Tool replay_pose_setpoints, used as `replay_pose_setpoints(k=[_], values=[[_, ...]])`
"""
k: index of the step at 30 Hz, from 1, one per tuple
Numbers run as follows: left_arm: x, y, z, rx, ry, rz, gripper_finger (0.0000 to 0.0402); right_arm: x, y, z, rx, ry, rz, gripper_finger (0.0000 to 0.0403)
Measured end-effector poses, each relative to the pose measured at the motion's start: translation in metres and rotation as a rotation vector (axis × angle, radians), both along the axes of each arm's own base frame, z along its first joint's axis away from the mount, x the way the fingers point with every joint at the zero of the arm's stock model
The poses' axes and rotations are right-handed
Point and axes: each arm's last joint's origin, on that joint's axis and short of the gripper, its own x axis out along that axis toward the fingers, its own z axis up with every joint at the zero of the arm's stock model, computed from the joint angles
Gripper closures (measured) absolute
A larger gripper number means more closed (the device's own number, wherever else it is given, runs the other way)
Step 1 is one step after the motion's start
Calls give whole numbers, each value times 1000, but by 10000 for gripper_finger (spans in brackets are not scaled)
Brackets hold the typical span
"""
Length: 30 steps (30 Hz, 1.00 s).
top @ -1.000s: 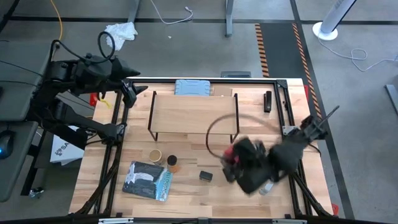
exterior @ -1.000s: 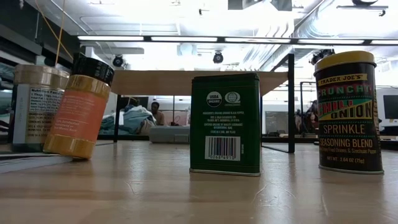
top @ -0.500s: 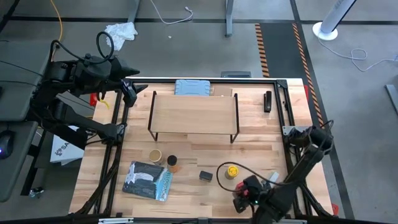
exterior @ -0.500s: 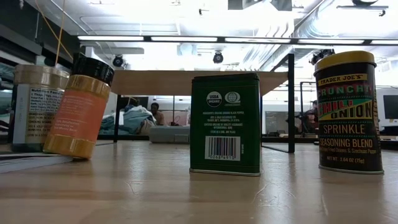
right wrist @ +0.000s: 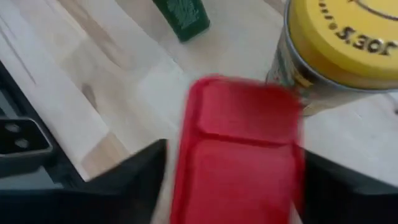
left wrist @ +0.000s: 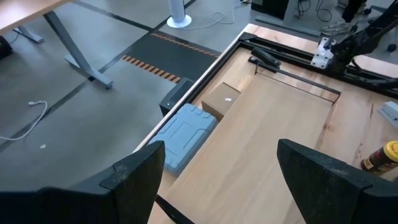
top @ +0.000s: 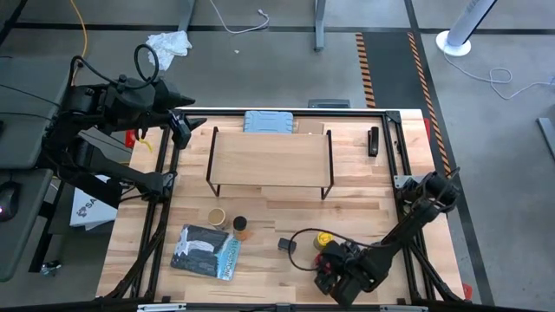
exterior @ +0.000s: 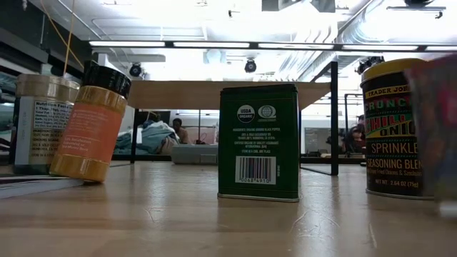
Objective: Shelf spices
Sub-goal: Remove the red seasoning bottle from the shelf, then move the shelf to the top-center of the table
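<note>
Right gripper [top: 328, 267] releases red square tin [right wrist: 239, 149] (wrist view only) beside yellow jar [top: 323, 238].

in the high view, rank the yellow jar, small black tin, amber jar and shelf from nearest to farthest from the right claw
From the right claw, at the table's front edge:
1. Yellow jar, just behind the claw.
2. Small black tin, a little to the left.
3. Amber jar, farther left.
4. Shelf, toward the back of the table, though its front edge comes close to the amber jar's range.
</note>
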Motion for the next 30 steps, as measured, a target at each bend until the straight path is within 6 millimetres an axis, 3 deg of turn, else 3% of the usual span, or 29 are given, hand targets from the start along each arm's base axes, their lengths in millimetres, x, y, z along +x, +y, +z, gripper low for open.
replay_pose_setpoints(k=[3, 6, 11, 17, 20, 23, 26, 28, 30], values=[[0, 0, 0, -5, -4, 4, 94, 1, -2, -1, 8, 44, 41, 31], [0, 0, 0, -6, -4, 5, 94, 2, -2, -1, 43, 88, 73, 11], [0, 0, 0, 7, 3, 4, 94, 1, -2, 7, 121, 115, 113, 20], [-2, -1, -3, -37, 24, -19, 94, -14, 1, 61, 96, 139, 182, 55], [1, -7, -9, -99, 57, -96, 106, -20, -6, 95, 14, 158, 156, 93], [10, -19, -27, -117, 94, -165, 152, -19, -20, 126, -107, 134, 104, 157], [20, -33, -57, -131, 55, -221, 234, -10, -42, 143, -211, 97, -11, 254], [25, -43, -82, -172, -23, -247, 303, 0, -57, 145, -246, 84, -63, 338], [33, -53, -111, -238, -123, -277, 369, 13, -72, 142, -270, 88, -74, 384]])
